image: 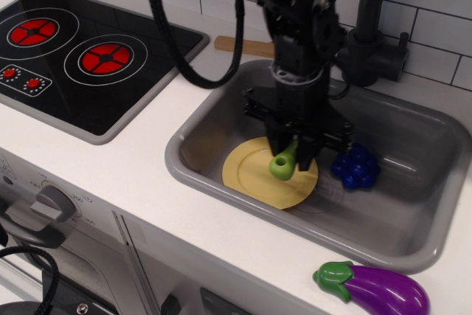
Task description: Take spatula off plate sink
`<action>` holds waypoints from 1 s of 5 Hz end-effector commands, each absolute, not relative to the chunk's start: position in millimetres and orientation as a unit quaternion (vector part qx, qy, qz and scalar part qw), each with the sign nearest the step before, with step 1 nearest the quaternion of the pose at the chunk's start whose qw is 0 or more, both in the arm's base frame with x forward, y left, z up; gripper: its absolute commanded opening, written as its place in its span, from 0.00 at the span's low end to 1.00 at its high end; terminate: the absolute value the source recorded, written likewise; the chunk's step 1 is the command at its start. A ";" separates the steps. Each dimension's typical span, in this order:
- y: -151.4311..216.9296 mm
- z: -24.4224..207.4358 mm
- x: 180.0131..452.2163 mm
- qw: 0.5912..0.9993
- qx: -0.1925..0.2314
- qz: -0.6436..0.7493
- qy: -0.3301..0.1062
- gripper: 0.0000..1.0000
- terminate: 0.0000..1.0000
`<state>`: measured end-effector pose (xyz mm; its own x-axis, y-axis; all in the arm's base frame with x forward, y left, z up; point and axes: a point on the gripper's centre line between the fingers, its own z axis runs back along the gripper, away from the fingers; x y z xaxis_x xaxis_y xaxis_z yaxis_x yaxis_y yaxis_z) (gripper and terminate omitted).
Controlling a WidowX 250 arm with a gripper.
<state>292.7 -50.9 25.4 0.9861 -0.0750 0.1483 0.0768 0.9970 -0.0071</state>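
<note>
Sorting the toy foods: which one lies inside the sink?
The blue grapes, in the sink beside the plate. The purple eggplant lies outside on the counter.

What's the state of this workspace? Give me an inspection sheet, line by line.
Surface: white counter with a grey sink set into it.
Job's things: pale-yellow plate flat on the sink floor; spatula held by its green handle, tilted, over the plate's right part. Its blade is hidden.
Clutter: blue toy grapes in the sink beside the plate; purple eggplant on the counter's front edge.
Grippers: claw shut on the spatula handle.
Cables: black hose looping from the arm over the counter.
Surroundings: black stovetop, dark faucet, white tiled wall.
</note>
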 end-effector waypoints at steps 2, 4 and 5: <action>-100.2 46.4 276.3 0.973 -0.022 -0.203 -0.109 0.00 0.00; -120.4 36.7 268.8 0.990 -0.034 -0.046 -0.125 0.00 0.00; -120.5 40.2 265.4 0.984 -0.020 0.077 -0.156 0.00 0.00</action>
